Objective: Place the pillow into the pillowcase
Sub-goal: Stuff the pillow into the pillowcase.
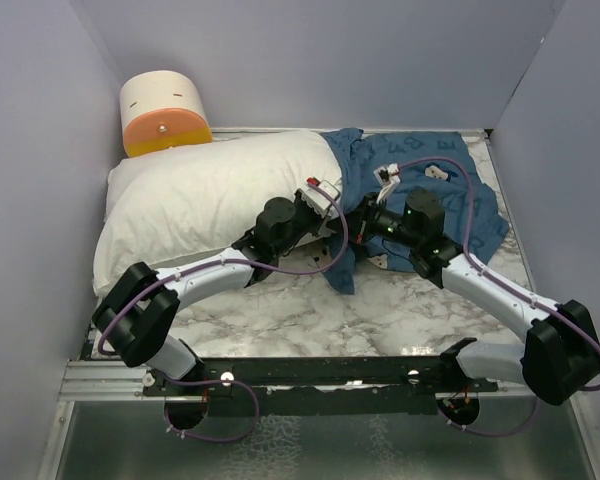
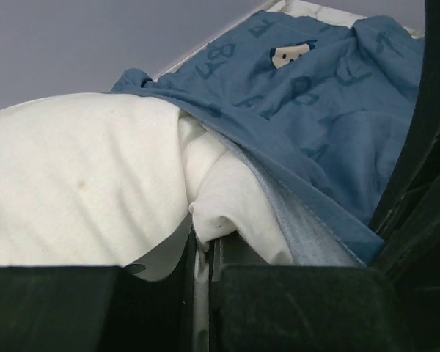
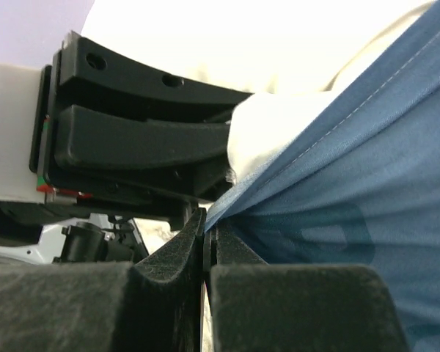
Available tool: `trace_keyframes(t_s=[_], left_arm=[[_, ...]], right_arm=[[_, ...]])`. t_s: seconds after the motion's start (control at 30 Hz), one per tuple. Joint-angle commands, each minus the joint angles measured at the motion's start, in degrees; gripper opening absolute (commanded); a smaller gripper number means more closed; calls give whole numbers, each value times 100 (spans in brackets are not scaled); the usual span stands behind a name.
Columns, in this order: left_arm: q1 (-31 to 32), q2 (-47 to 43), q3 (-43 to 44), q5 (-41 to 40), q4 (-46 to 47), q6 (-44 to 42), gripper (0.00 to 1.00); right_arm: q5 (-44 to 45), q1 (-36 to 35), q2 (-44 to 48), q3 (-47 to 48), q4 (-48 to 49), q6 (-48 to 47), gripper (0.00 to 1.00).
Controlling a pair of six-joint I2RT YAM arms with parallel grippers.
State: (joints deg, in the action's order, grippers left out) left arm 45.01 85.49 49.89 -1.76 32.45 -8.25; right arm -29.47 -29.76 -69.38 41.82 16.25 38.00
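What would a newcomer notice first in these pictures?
The big white pillow fills the left of the table, its right end covered by the dark blue pillowcase. In the middle, the left gripper pinches pillow fabric and the right gripper pinches the pillowcase hem. A cream and orange drum stands in the back left corner.

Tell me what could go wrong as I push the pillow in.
The left pincer pinches only a small fold of the pillow; it may slip. The right pincer grips just the pillowcase hem, which could pull free. Both pincers sit very close, so they might collide.
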Motion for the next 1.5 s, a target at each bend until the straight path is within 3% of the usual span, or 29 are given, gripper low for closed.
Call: trace_keyframes(t_s=[0.0,0.27,0.4,0.73,0.77,0.87,0.97,1.23,1.37,1.47], left_arm=[[21,72,53,-2,1654,687,0],[16,-12,-617,1056,3203,813,0],[21,-144,-1059,1785,3350,807,0],[34,437,-1947,2747,3090,822,0],[45,430,-2042,2737,3134,895,1],[64,177,-2355,2531,3183,1131,25],[67,-356,-2411,2391,2541,1269,45],[66,-2186,-1709,2109,-743,1871,60],[68,-2590,-1390,2007,-1515,2102,61],[73,-2274,-1052,2143,-1726,2339,50]], right_arm=[[-317,-421,-135,506,276,430,1],[276,-558,-221,1367,194,398,1],[443,-557,-113,1584,166,410,1],[1237,-514,675,256,-233,384,1],[1380,-512,810,147,-428,245,1],[1807,-508,1222,-193,-1037,-41,1],[1930,-505,1584,-643,-1332,-59,1],[1801,-505,1866,-1264,-1275,67,1],[1800,-505,1809,-1206,-1284,-1,1],[1770,-505,1763,-1173,-1237,6,1]])
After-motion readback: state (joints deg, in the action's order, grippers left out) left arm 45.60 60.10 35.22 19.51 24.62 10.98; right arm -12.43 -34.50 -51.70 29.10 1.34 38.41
